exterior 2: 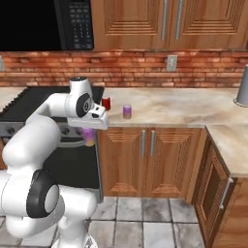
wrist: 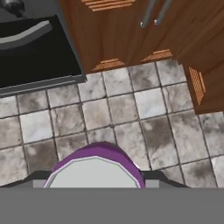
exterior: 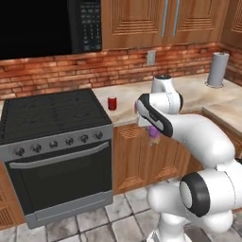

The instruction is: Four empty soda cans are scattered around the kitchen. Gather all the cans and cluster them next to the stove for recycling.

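My gripper is shut on a purple soda can and holds it in the air in front of the wooden cabinet, just right of the stove and below counter height. In the hand view the can shows its silver top and purple rim between the dark fingers, with the tile floor far beneath. A red can stands on the counter right beside the stove. Another purple can stands on the counter a little to the right of the red can.
A black microwave hangs above the stove. A grey paper-towel roll stands at the counter's back right. Wooden cabinet doors run under the beige counter, which turns forward on the right. Grey tile floor lies below.
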Motion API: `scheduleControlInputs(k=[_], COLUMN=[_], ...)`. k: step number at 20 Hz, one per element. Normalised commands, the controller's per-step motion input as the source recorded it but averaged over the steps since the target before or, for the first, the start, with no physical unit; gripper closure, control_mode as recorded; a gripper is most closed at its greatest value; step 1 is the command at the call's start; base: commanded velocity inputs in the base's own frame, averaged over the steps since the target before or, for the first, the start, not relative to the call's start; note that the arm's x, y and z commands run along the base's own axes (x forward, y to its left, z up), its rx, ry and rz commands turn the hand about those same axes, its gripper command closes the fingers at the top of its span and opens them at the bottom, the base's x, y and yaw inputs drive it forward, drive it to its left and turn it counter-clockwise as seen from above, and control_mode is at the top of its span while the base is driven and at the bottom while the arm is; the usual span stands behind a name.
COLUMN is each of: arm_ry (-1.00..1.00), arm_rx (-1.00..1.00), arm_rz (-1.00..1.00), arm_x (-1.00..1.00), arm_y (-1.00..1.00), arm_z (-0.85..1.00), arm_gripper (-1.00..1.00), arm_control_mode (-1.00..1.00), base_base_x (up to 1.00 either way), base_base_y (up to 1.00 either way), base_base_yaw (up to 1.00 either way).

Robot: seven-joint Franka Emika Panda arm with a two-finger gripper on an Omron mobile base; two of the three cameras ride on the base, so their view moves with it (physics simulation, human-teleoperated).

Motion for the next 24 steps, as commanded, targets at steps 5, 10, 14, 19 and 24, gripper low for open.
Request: scheduleControlInputs(k=[5, 10, 14, 19, 24], arm_ry=[0.00, 0.00, 0.00, 0.00, 0.00], arm_rx=[0.00, 0.00, 0.00, 0.00, 0.00], arm_rz=[0.00, 0.00, 0.00, 0.00, 0.00], arm_x=[0.00, 0.00, 0.00, 0.00, 0.00], arm_y=[0.00, 0.00, 0.00, 0.00, 0.00], arm_z=[0.00, 0.00, 0.00, 0.00, 0.00], arm_gripper=[1.00, 1.00, 1.00, 1.00, 1.00], arm_control_mode=[1.00, 1.00, 1.00, 1.00, 1.00], base_base_x=[0.53, 0.50, 0.36, 0.24, 0.23], base_base_y=[0.46, 0.29, 0.12, 0.05, 0.09], base_base_yaw=[-0.02, 0.00, 0.01, 0.02, 0.00])
